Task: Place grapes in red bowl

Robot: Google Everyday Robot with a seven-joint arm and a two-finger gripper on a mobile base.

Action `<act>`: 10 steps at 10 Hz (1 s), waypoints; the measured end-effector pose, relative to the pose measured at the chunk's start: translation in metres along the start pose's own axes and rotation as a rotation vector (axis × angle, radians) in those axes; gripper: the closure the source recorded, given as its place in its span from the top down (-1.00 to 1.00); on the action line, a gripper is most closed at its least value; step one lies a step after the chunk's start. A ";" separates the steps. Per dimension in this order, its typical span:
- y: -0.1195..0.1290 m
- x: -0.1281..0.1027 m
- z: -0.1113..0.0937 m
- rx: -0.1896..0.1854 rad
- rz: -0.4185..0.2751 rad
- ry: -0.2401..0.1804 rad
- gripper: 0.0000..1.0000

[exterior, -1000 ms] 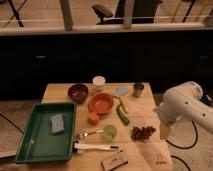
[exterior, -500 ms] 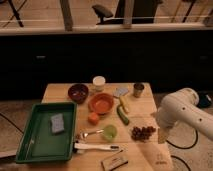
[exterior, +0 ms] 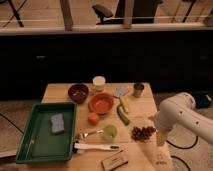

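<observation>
A wooden table (exterior: 60,92) stood before a dark counter front (exterior: 100,55). On its left side lay a green tray (exterior: 30,150) with a grey-blue sponge (exterior: 57,123) inside. Near the far edge sat a small dark maroon bowl (exterior: 78,92), a white jar (exterior: 98,83), a grey-blue packet (exterior: 121,91) and a metal can (exterior: 138,90). A yellow stick-shaped item (exterior: 123,103) and a green vegetable (exterior: 122,116) lay end to end. Closer in were a round orange fruit (exterior: 93,118), a green cup (exterior: 109,132), a spoon (exterior: 87,134), a white-handled tool (exterior: 97,147) and a small dark box (exterior: 114,162).
</observation>
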 end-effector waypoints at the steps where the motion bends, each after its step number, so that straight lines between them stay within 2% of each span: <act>1: -0.001 0.000 0.004 -0.003 -0.007 -0.005 0.60; 10: -0.010 -0.005 0.031 -0.029 -0.055 -0.019 0.60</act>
